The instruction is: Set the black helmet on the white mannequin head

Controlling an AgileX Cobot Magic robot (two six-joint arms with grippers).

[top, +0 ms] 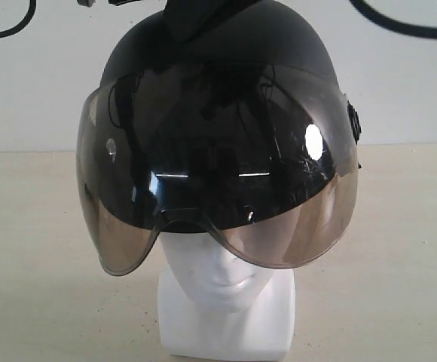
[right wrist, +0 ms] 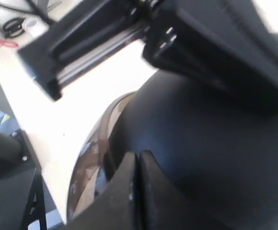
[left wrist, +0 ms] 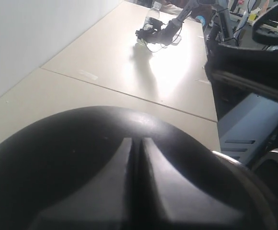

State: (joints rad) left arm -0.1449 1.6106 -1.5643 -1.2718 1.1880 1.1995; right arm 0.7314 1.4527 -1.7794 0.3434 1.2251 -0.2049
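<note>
Exterior faces helmet closely; wrists overlook its shell.

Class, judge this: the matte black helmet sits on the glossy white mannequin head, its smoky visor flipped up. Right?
No. The exterior view shows the smoky visor down over the upper face; the matte black helmet does sit on the glossy white mannequin head.

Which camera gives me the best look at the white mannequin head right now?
The exterior view: the white mannequin head shows its lips, chin and neck base below the visor, the rest covered by the black helmet. Both wrist views see the helmet's shell but none of the head.
</note>
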